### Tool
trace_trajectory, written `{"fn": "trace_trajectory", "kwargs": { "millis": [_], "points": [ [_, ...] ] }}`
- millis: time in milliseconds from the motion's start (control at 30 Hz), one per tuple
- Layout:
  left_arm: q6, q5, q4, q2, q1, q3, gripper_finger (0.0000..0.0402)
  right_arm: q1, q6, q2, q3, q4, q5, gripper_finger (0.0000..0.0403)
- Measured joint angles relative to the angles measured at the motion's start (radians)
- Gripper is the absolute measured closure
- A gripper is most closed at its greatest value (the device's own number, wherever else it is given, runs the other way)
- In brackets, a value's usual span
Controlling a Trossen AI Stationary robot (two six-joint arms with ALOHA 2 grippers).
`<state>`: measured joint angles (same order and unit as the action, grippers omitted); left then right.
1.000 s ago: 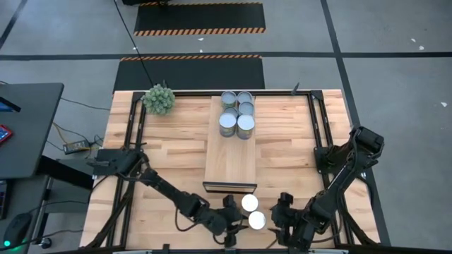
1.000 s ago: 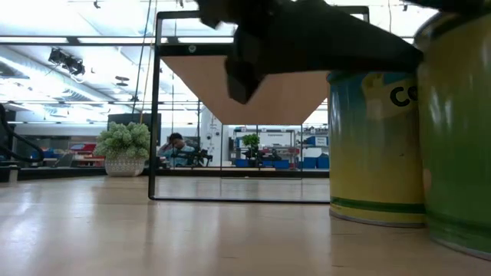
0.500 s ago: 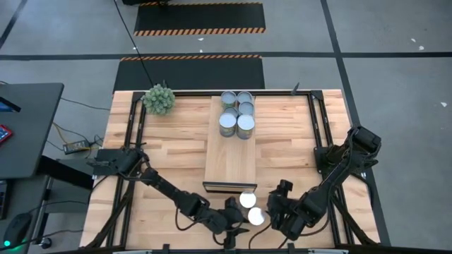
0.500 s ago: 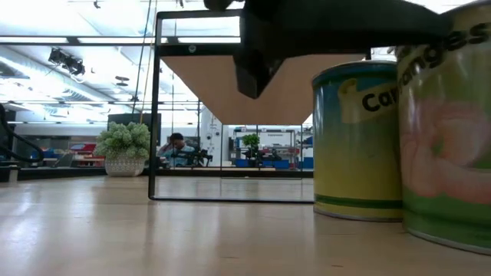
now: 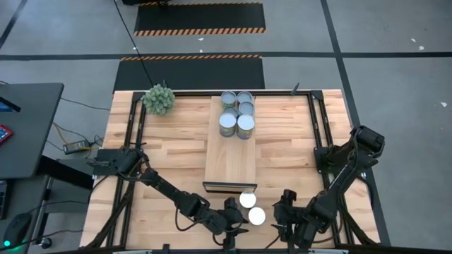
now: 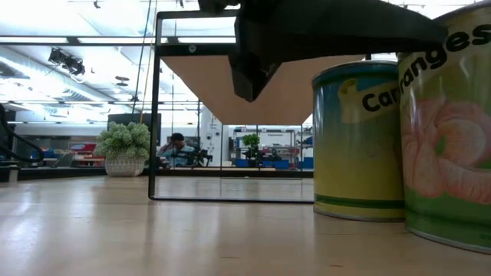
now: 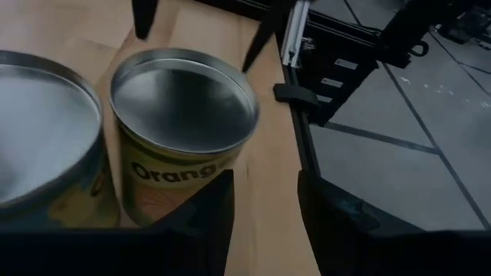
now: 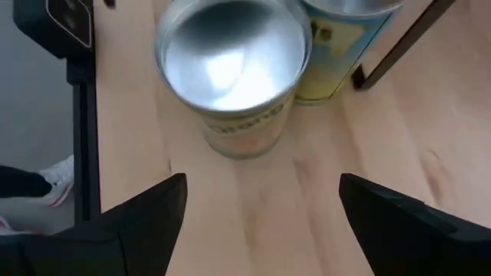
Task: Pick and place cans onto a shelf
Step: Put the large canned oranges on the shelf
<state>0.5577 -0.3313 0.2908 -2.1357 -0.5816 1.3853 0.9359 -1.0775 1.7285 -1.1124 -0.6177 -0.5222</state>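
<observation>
Two white-topped cans (image 5: 252, 209) sit on the tabletop (image 5: 176, 152) before the shelf (image 5: 230, 144).
Six cans (image 5: 236, 113) crowd its far end; left claw (image 5: 236, 215) partly open, right claw (image 5: 281, 219) apart, flanking the pair; plant ball (image 5: 159, 99) behind.

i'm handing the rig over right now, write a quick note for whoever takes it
Left gripper: partly open, holding nothing, at the table's near edge beside the two loose cans.
Right gripper: open, empty, on the other side of those cans, facing the nearer one.
Shelf: six cans stand in a cluster at its far end.
Done: six placed.
Left: two white-topped cans on the table just in front of the shelf's near end. Probably grab the nearer one with the right gripper.
</observation>
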Motion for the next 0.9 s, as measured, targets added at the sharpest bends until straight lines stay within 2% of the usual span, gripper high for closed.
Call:
{"fn": "trace_trajectory", "kwargs": {
  "millis": [233, 333, 467, 633, 900],
  "points": [
    [0.006, -0.013, -0.005, 0.0, 0.006, 0.0, 0.0251, -0.042, 0.023, 0.007, 0.092, 0.109, 0.071, 0.0014],
    [0.001, -0.015, -0.007, 0.0, 0.008, 0.0, 0.0251, -0.063, 0.11, 0.006, 0.123, 0.195, 0.072, 0.0006],
    [-0.001, -0.015, -0.018, 0.0, 0.012, 0.0, 0.0251, -0.104, 0.258, 0.006, 0.178, 0.399, 0.15, 0.0009],
    [-0.001, -0.016, -0.033, 0.0, 0.02, 0.0, 0.0251, -0.142, 0.283, 0.006, 0.181, 0.418, 0.1, 0.0005],
    [-0.002, -0.015, -0.04, 0.0, 0.029, 0.0, 0.0251, -0.161, 0.412, 0.006, 0.181, 0.544, 0.098, 0.0009]
  ]
}}
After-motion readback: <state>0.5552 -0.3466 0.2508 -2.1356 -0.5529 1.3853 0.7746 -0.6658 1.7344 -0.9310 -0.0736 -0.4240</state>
